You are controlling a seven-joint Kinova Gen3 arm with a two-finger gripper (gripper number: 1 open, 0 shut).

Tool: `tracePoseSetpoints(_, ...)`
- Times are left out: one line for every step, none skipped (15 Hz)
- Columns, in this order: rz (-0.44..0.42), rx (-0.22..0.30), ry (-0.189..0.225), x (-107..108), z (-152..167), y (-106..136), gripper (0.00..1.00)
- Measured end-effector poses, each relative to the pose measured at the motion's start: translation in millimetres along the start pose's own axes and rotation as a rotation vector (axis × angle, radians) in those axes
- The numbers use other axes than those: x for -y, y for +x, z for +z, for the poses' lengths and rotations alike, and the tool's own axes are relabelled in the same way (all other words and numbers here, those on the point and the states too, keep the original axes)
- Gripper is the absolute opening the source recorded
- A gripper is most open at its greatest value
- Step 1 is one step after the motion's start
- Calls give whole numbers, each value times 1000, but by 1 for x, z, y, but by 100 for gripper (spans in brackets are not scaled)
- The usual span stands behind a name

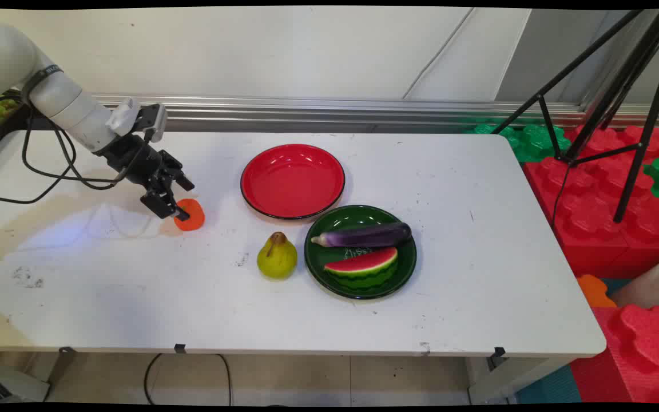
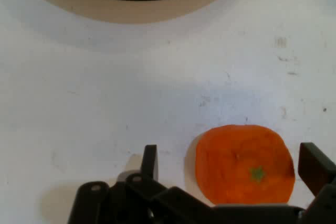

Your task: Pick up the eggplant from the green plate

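- Down at the left part of the white table (image 1: 478,286), my gripper (image 1: 183,201) sits low with its jaws spread wide, a whole orange fruit sitting on the tabletop between them; in the hand view one finger (image 2: 149,162) stands just left of the fruit and the other at its right, and I cannot tell whether either touches it.
- My own linkage cuts off the fruit's lower edge in the hand view, and only a rim of the red plate (image 1: 292,180) shows at the top there.
- Beyond the fruit lies that red plate; a green plate (image 1: 329,229) touches or nearly touches its near right side, holding an eggplant (image 1: 364,235) and a watermelon slice (image 1: 362,266).
- Pale writing on the green plate, between eggplant and watermelon, is too small to read.
- A yellow-green pear (image 1: 277,257) stands upright just left of the green plate.
- The tabletop is scuffed with dark marks; behind it run a metal rail and a pale wall.
- A black tripod (image 1: 610,103) stands over red and green foam blocks (image 1: 604,194) at the right, its top cut off.
- At far left, a dark tray with green bits is mostly hidden behind my arm.
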Motion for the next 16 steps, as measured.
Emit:
tracePoseSetpoints(3,-1,1,0,-1,-1,100)
tracePoseSetpoints(5,-4,3,1,-4,-1,100)
tracePoseSetpoints(8,-7,5,1,-6,-1,100)
tracePoseSetpoints(9,-10,6,1,-8,-1,100)
tracePoseSetpoints(10,-14,8,1,-10,-1,100)
tracePoseSetpoints(12,-22,9,0,-14,0,100)
tracePoseSetpoints(10,-31,10,-1,-19,1,100)
tracePoseSetpoints(7,-40,11,-2,-23,2,100)
tracePoseSetpoints(1,-53,11,-3,-28,3,100)
tracePoseSetpoints(-7,-68,12,-5,-34,5,100)
tracePoseSetpoints(-15,-81,12,-6,-39,6,100)
tracePoseSetpoints(-20,-89,11,-7,-43,7,100)
tracePoseSetpoints(-28,-102,10,-9,-48,8,100)
tracePoseSetpoints(-32,-110,9,-11,-52,9,100)
tracePoseSetpoints(-38,-125,7,-13,-59,11,100)
tracePoseSetpoints(-41,-138,5,-15,-65,12,100)
